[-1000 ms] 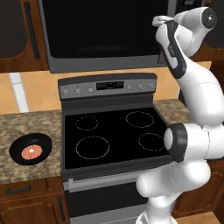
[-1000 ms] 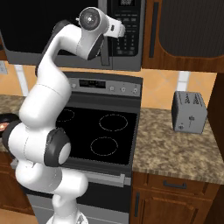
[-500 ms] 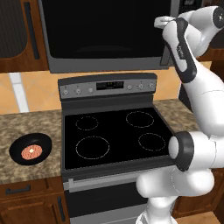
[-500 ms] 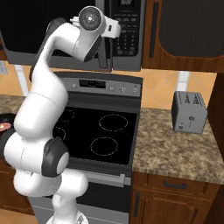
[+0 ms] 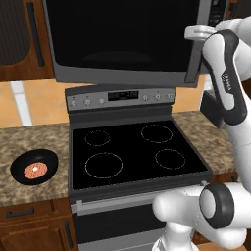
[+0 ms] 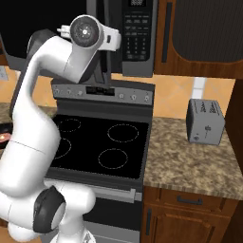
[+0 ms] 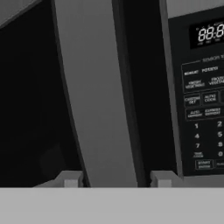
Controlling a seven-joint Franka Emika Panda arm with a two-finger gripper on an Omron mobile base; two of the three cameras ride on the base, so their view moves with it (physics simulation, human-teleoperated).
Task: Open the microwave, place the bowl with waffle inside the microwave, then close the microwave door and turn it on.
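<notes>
The black microwave (image 5: 122, 44) hangs over the stove, its dark glass door (image 5: 112, 34) filling most of its front. My gripper (image 5: 196, 33) is up at the door's right side, shut on the vertical grey handle (image 5: 192, 61). In the hand view the handle (image 7: 98, 96) runs between my gripper's (image 7: 116, 179) two fingertips, with the button panel (image 7: 203, 109) to its right. The right base view has the gripper (image 6: 113, 41) beside the panel (image 6: 137, 38). The black bowl (image 5: 34, 166) sits on the counter left of the stove, with the waffle (image 5: 35, 170) in it.
A black stovetop (image 5: 132, 152) with several burner rings lies under the microwave. A grey toaster (image 6: 205, 122) stands on the granite counter (image 6: 190, 161) to the right. Brown wooden cabinets (image 6: 204, 33) flank the microwave.
The jaws have closed from wide open onto the door handle. The arm has moved back, pulling the door partly open; the bowl has not moved.
</notes>
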